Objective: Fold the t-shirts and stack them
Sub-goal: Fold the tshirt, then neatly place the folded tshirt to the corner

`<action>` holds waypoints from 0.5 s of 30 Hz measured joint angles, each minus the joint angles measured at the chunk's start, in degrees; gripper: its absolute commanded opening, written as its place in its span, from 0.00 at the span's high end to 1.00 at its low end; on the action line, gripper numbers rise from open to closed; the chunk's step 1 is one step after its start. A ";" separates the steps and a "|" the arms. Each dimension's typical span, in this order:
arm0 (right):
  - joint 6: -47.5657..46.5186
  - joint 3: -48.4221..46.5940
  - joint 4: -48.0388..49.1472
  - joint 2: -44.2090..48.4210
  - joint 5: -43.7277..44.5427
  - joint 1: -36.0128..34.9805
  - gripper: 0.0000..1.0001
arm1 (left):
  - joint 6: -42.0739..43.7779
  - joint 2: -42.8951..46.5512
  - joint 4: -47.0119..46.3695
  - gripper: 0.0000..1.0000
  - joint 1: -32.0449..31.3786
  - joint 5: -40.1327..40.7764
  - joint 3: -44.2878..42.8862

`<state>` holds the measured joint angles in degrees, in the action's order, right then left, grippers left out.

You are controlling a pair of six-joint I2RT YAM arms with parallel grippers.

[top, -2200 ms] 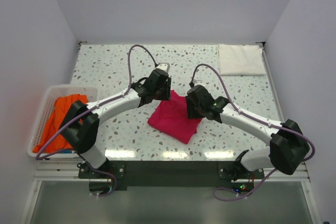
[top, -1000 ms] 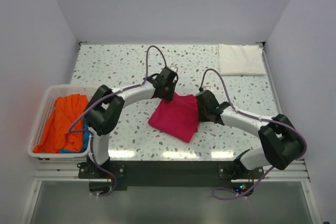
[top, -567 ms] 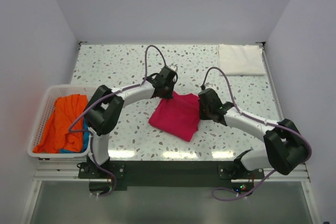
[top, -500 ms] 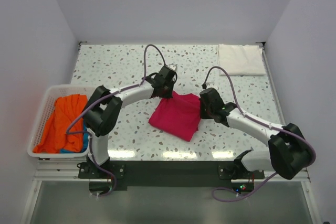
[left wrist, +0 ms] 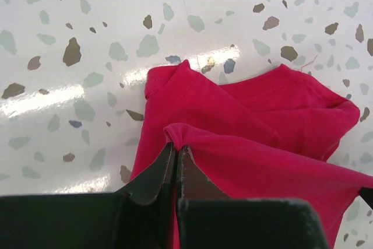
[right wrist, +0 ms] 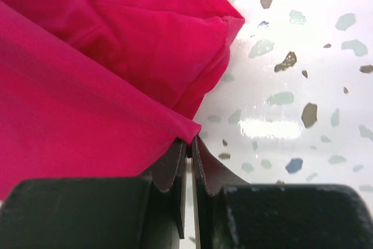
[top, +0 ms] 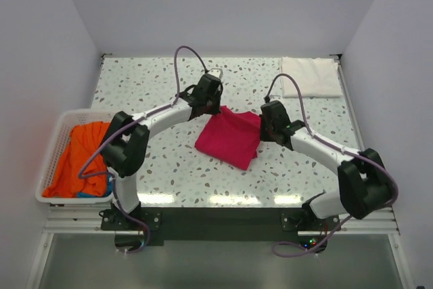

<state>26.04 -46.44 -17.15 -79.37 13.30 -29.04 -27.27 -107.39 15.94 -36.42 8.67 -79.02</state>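
I see the pink shirt folded and skewed in the middle of the tabletop. My left end effector pinches its far left corner, and the right end effector pinches its far right corner (jaws nearly closed on cloth). The white shirt lies folded far right. The orange shirt sits in the basket at left.

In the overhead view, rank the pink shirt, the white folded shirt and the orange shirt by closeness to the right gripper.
1. The pink shirt, pinched in the right gripper, mid-table.
2. The white folded shirt, far right corner.
3. The orange shirt, in the basket at left.
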 measured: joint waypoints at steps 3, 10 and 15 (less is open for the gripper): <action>-0.20 -1.70 2.73 -7.48 -2.19 3.72 0.92 | -0.13 -5.40 -3.32 0.86 2.12 -2.64 -1.20; 0.24 -5.73 3.52 -14.71 -5.75 9.77 0.38 | 0.50 -13.29 -5.22 0.45 7.21 -6.29 -6.12; -0.26 -8.20 0.83 -11.82 -5.35 10.03 0.29 | 0.98 -10.21 -5.51 0.37 9.01 -5.31 -7.43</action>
<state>25.78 -54.63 -16.32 -91.20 7.94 -19.00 -26.28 -117.60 10.44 -27.42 3.36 -86.46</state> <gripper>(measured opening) 0.687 0.614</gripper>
